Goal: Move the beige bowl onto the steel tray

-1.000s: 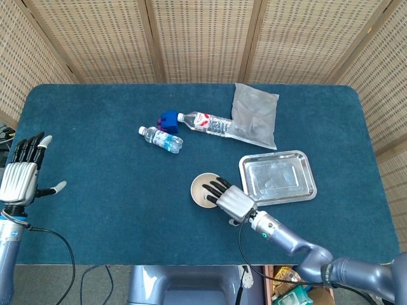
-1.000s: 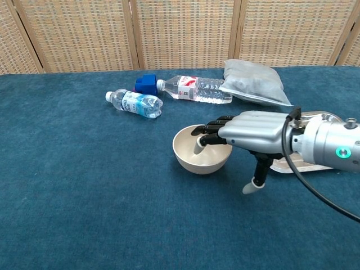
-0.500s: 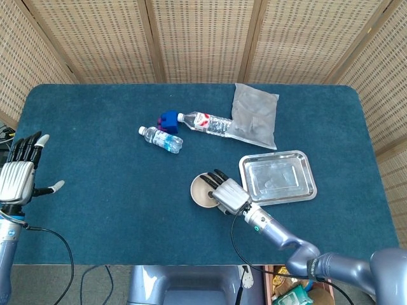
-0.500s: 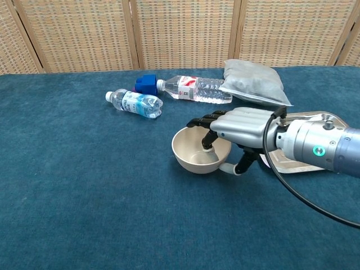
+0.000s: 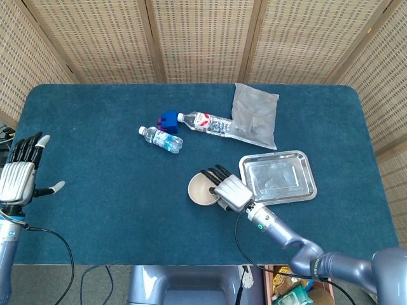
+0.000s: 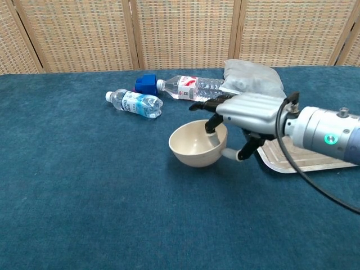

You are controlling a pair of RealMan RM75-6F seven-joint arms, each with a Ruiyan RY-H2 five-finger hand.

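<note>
From the head view, the right hand has the beige bowl by its right rim, fingers over the edge and into the bowl. The bowl sits just left of the steel tray, whose near-left corner is right beside the hand. Plenty of bare blue table to the left and toward the front edge. Behind it: a small water bottle, a blue block, a bigger bottle and a grey pouch, all well apart from the bowl. The left hand is at the far left edge, fingers spread, holding nothing.

Chest view: the bowl is tipped slightly, pinched at the rim between fingers inside and thumb outside (looks lifted off the cloth, can't be sure). The right hand partly hides the tray, which lies flat just to its right.
</note>
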